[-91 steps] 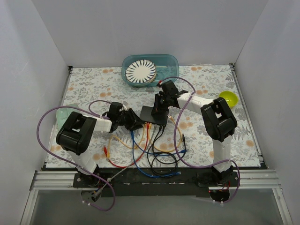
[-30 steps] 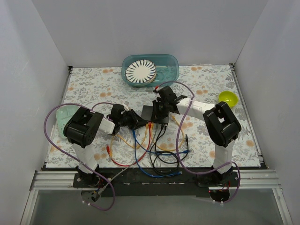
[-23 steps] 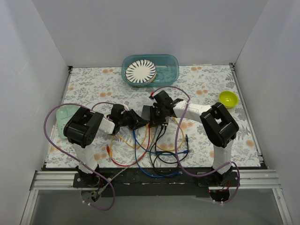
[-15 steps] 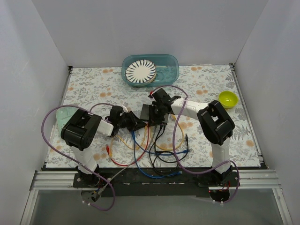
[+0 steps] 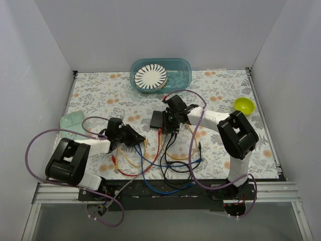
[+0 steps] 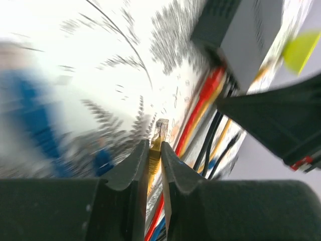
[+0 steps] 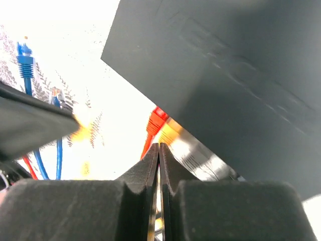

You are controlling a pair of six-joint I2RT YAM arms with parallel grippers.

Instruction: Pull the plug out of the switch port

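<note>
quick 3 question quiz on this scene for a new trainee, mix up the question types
1. True or false: the yellow plug held by the left gripper is out of the switch.
2. What lies in the blue tub? A striped plate; B cup; C sponge.
3. Fill in: the red cable runs into the ____.
Key: 1 true; 2 A; 3 switch.

Overhead view evenly lit, sharp — wrist views overexposed, left one perhaps motion-blurred.
</note>
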